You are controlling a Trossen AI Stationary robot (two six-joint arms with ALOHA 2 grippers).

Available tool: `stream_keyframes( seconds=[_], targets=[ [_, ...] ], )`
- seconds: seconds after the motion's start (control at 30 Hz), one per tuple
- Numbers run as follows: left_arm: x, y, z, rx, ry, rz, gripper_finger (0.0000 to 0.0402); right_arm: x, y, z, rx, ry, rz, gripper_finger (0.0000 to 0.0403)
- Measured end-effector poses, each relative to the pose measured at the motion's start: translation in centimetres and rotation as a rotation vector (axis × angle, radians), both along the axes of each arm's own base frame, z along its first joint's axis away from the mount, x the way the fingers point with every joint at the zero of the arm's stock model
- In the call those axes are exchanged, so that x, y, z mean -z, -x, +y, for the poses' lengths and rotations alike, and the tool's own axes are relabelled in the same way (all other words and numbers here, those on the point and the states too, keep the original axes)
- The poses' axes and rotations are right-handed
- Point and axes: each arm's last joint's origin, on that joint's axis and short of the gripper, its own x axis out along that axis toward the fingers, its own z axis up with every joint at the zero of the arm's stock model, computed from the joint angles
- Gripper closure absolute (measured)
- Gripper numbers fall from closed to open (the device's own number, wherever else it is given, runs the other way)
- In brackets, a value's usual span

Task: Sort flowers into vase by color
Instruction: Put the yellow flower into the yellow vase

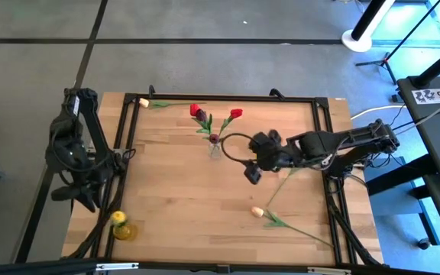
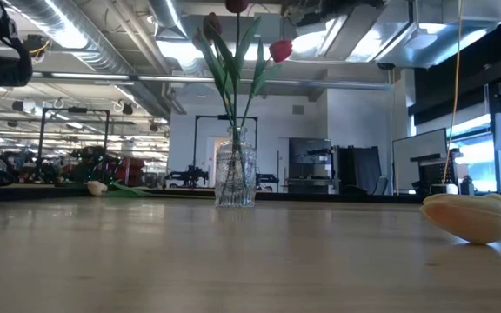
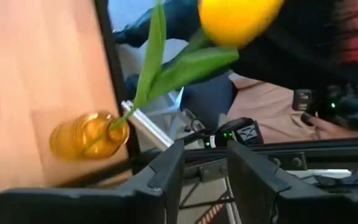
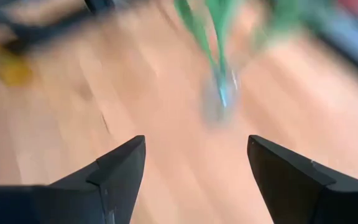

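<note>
- Tulips with red and dark maroon heads (image 1: pixel 198 113) stand on thin green stems in a clear ribbed glass vase (image 2: pixel 235 176) near the middle of the pale wooden table (image 1: pixel 182 198).
- One yellow tulip (image 1: pixel 118 218) sits in a small amber glass vase (image 1: pixel 125 231) at the table's near left corner, beside the black frame rail (image 1: pixel 128 130).
- Two cream-headed tulips lie loose on the wood: one (image 1: pixel 144 102) at the far left corner, another (image 1: pixel 257 211) in the near right part, its stem running toward the right edge.
- Right gripper (image 1: pixel 252 173) hovers over the table just right of the clear vase, its dark fingers (image 4: pixel 120 168) spread wide apart and holding nothing.
- Left gripper (image 1: pixel 82 197) hangs off the table's left edge near the amber vase; its fingers (image 3: pixel 166 177) stand slightly apart, with nothing between them.
- Grey floor tiles surround the table; the low view looks across into a large hall with ceiling ducts, strip lights and dark equipment racks.
</note>
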Motion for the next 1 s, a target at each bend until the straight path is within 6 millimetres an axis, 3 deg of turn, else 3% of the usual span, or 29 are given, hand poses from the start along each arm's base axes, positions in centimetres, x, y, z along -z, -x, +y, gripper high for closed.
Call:
stream_keyframes(
  seconds=[0.1, 0.23, 0.33, 0.5, 0.73, 0.87, 1.0],
  targets=[
    [0.1, 0.2, 0.3, -0.009, -0.015, 0.085, 0.03, 1.2, 1.7, -0.3, 0.178, -0.139, 0.16, 0.012],
    [-1.1, 0.6, 1.5, -0.052, -0.017, 0.157, 0.0315, 2.7, 4.5, -0.9, 0.614, -0.298, 0.34, 0.012],
    [-2.8, 0.6, 3.1, -0.202, -0.06, 0.013, 0.0326, 4.7, 5.7, -1.4, 0.878, -0.34, 0.423, 0.012],
    [-3.9, -0.2, 4.2, -0.524, -0.155, -0.281, 0.0331, 10.5, 6.8, -3.9, 1.052, -0.354, 0.543, 0.0136],
    [-1.6, -2.0, 1.9, -0.777, -0.267, -0.353, 0.0331, 18.1, 10.0, -7.4, 1.285, -0.397, 0.602, 0.0177],
    [0.4, -3.8, 0.5, -0.905, -0.273, -0.353, 0.0332, 20.9, 11.5, -8.9, 1.389, -0.433, 0.598, 0.0191],
    [1.5, -5.8, 0.4, -0.999, -0.27, -0.346, 0.0332, 23.3, 12.3, -10.1, 1.457, -0.538, 0.512, 0.0204]
  ],
)
